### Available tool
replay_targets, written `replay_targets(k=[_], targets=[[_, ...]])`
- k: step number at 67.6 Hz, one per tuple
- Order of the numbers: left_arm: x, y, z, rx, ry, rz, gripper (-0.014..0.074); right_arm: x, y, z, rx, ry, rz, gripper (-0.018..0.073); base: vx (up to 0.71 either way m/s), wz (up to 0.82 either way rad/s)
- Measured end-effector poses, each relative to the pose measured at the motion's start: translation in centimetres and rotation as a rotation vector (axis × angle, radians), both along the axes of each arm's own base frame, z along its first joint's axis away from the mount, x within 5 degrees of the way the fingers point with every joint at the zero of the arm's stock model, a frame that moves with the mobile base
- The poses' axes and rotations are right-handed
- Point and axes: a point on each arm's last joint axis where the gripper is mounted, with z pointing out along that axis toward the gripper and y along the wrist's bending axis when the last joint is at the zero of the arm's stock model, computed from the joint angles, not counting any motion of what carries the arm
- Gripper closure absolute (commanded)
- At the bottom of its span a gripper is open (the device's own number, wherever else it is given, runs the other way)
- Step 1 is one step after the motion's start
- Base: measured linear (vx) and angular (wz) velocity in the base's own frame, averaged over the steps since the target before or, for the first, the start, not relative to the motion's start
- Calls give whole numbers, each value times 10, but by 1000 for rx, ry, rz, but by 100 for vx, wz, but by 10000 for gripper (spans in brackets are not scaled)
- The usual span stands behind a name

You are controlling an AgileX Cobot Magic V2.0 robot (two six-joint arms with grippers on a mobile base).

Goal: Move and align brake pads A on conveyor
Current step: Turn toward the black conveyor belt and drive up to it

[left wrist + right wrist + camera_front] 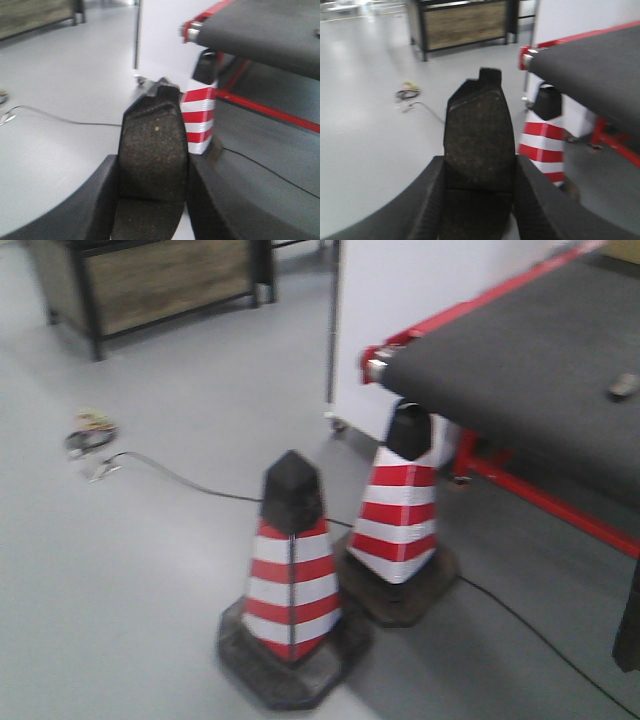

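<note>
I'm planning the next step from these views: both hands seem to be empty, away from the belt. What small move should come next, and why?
Probably carry the left hand toward the conveyor. Its gripper is shut and empty over open floor, with the belt up and to the right. The right hand likewise is empty, short of the belt.

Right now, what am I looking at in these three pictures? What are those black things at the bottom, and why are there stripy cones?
This is a robot with two arms. One camera looks forward: it sees two red and white traffic cones on the floor and the dark conveyor, with one small brake pad lying on it. The other two cameras sit on the robot's wrists. The black shapes are its fingers. The left gripper is shut and empty, and the right gripper is empty too. Both are in the air, off the belt.
</note>
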Motion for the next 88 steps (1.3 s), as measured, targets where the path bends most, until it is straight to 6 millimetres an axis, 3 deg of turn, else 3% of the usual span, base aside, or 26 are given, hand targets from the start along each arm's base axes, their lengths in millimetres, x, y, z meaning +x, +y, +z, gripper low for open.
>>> replay_targets(k=[59, 88], targets=[[0, 0, 0, 0, 0, 0, 602, 0, 0, 0, 0, 0, 0, 564, 12, -77], [0, 0, 0, 0, -1, 0, 602, 0, 0, 0, 0, 1, 0, 564, 3, -15]])
